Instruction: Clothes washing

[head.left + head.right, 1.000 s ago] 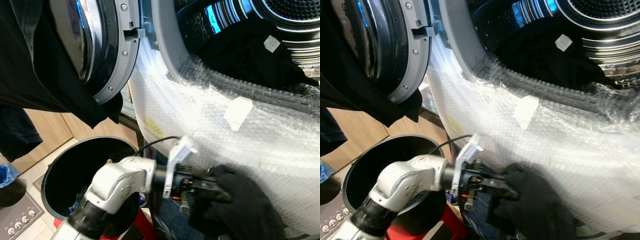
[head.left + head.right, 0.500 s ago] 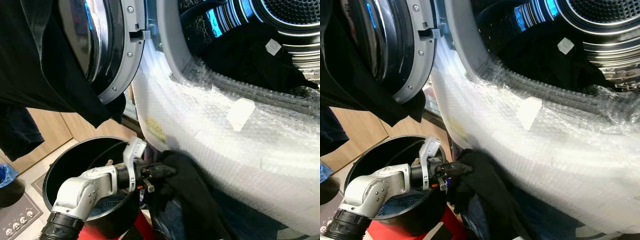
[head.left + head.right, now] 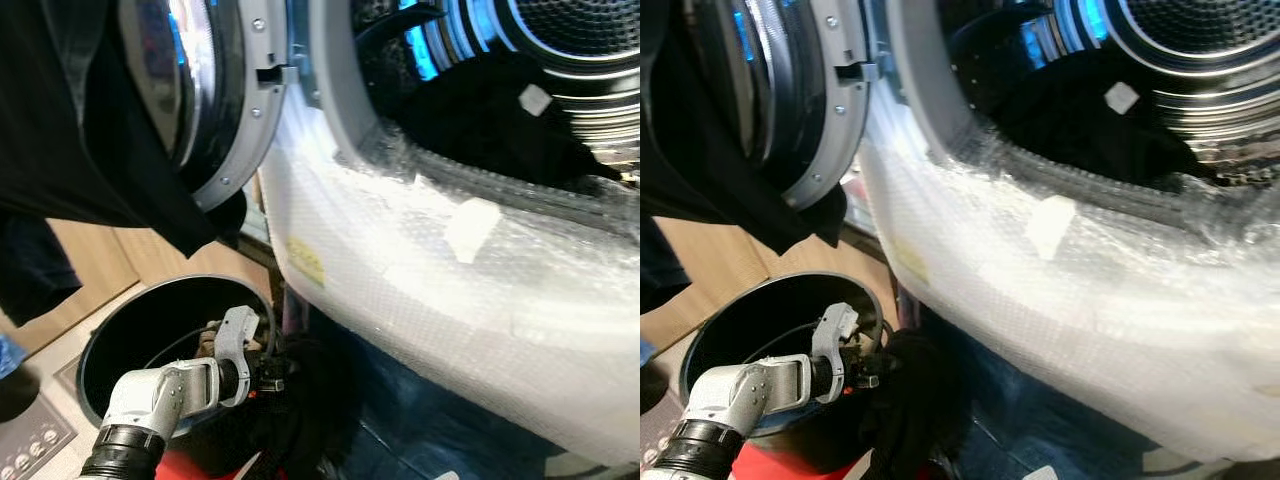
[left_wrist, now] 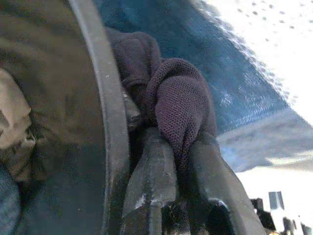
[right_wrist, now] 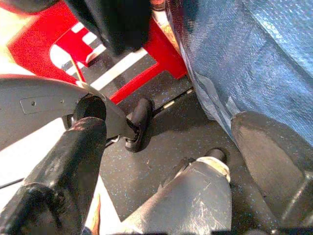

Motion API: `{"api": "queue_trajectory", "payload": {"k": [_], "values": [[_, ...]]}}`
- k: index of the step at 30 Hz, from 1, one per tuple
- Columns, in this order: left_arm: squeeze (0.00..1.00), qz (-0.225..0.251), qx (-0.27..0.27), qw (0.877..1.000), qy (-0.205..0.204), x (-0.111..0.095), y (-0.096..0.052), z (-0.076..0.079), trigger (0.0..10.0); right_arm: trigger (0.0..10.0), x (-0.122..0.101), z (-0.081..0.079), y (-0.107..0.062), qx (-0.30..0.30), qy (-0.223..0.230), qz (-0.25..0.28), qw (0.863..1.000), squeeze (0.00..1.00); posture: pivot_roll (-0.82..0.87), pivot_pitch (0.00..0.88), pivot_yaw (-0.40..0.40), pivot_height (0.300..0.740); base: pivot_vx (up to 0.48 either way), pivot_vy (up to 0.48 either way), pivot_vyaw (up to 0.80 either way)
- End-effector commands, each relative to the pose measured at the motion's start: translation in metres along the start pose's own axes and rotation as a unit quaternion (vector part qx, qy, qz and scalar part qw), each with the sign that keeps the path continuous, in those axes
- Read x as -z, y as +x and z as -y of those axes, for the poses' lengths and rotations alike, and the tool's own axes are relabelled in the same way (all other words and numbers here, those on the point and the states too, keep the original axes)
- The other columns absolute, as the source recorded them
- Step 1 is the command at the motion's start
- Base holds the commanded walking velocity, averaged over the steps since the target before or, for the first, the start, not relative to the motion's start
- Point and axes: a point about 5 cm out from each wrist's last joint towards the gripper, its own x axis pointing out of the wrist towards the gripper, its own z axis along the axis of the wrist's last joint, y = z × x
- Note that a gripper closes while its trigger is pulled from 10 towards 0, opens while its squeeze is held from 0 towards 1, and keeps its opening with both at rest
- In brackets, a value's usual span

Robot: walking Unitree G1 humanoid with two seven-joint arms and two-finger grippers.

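- My left gripper (image 3: 272,378): jaws clamped on dark garment (image 4: 178,100) at the bucket (image 3: 110,345) rim, for loading.
- My right gripper (image 5: 161,161): jaws apart, idle near floor.

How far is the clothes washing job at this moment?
Done: dark clothes already lie in the washer drum. In hand: the left gripper clamps a black garment at the bucket rim. Left: more laundry sits in the bucket; the door is open.

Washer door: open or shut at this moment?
Open. The washer door is swung aside to the left, with dark clothes lying in the exposed drum behind the bubble-wrapped front.
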Motion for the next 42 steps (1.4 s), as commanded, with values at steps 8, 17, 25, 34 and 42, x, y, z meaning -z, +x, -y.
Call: {"api": "queue_trajectory", "payload": {"k": [8, 17, 25, 34, 42], "values": [[0.0, -0.033, -0.103, 0.992, -0.069, 0.021, -0.021, -0.027, 0.0, 10.0, -0.003, -0.003, 0.003, -0.005, -0.001, 0.003, 1.0, 0.0, 0.07, 0.076, 0.03, 0.74, 0.0, 0.0, 0.0], [0.0, -0.092, -0.108, 0.99, -0.007, 0.035, -0.055, -0.017, 0.0, 10.0, -0.014, 0.002, 0.003, -0.001, -0.012, 0.011, 1.0, 0.0, 0.08, 0.09, 0.037, 0.74, 0.0, 0.0, 0.0], [0.0, -0.049, -0.115, 0.989, 0.08, 0.019, -0.062, -0.012, 0.0, 10.0, -0.028, 0.008, 0.003, 0.008, -0.023, 0.029, 0.999, 0.0, 0.1, 0.104, 0.033, 0.74, 0.0, 0.0, 0.0], [0.0, -0.06, 0.056, 0.98, 0.18, 0.019, -0.041, 0.03, 0.0, 10.0, -0.063, 0.025, -0.006, 0.025, -0.048, 0.086, 0.995, 0.0, 0.07, 0.101, 0.022, 0.74, 0.0, 0.0, 0.0], [0.0, -0.084, 0.141, 0.95, 0.266, 0.023, -0.035, 0.047, 0.0, 10.0, -0.071, 0.039, -0.018, 0.027, -0.073, 0.089, 0.993, 0.0, 0.07, 0.101, 0.012, 0.74, 0.0, 0.0, 0.0]]}}
